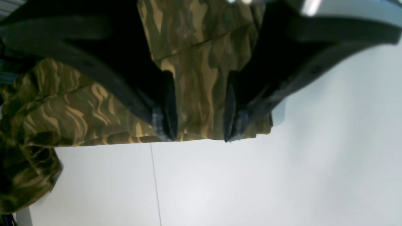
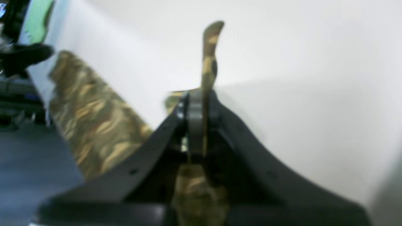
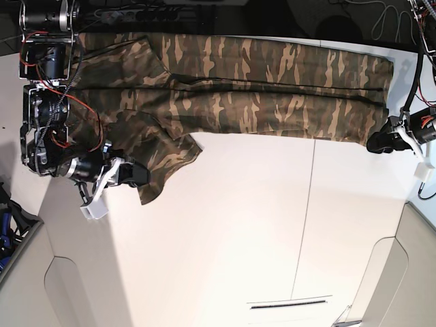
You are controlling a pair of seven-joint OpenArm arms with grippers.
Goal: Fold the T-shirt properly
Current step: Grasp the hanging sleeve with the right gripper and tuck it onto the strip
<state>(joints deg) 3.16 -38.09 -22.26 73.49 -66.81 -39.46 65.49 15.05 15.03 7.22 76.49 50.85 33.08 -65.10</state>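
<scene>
Lying across the surface, the T-shirt is forming a long, mostly flat band, with a loose flap hanging off its near edge toward the right tool. That tool is clamping together on the flap, and a strip of cloth is poking out past its tips. The left tool is standing apart over the shirt's opposite end, its fingers sitting above the near edge. The right grip is probably risking a bunched, twisted corner, because it is pinching only a narrow piece. Pulling from that end alone could be dragging the whole band askew, since the left tool is not pinning anything. Creases near the flap could be getting trapped inside the next fold.
</scene>
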